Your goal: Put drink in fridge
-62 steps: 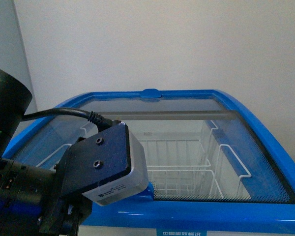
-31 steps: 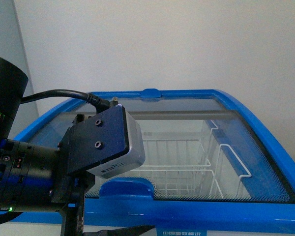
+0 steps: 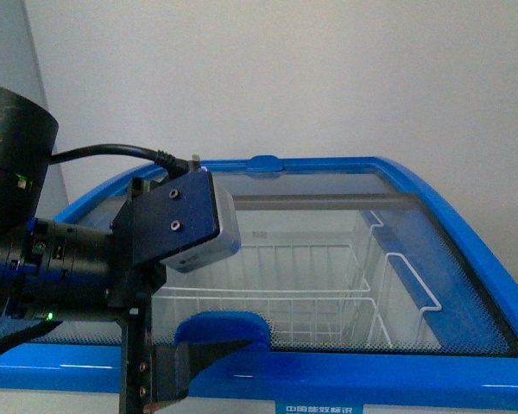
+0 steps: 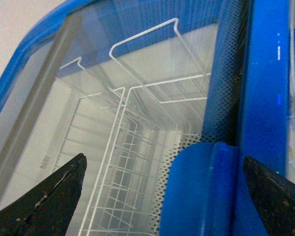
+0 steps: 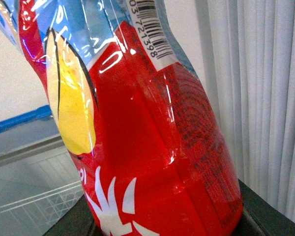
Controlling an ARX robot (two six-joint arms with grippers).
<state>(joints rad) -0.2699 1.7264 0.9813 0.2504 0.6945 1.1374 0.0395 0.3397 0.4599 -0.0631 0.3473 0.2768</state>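
The fridge (image 3: 466, 259) is a chest cooler with a blue rim and a sliding glass lid (image 3: 328, 216). White wire baskets (image 3: 311, 285) show through the glass. The lid's blue handle (image 3: 223, 326) sits at the near edge. My left gripper (image 4: 164, 196) is open, and its black fingertips (image 4: 59, 194) stand on either side of the handle (image 4: 201, 187). In the right wrist view, my right gripper (image 5: 167, 223) is shut on the drink bottle (image 5: 152, 147). Its label is red, blue and yellow, and it fills most of that view.
My left arm and its wrist camera (image 3: 190, 228) cover the fridge's left part in the front view. A white wall (image 3: 285, 78) stands behind the fridge. A pale curtain (image 5: 265, 73) hangs beyond the bottle, and the fridge's rim (image 5: 19, 120) shows beside it.
My left wrist has risen and drawn back to the left, uncovering the blue handle. A dark finger now shows just below the handle at the lid's near edge.
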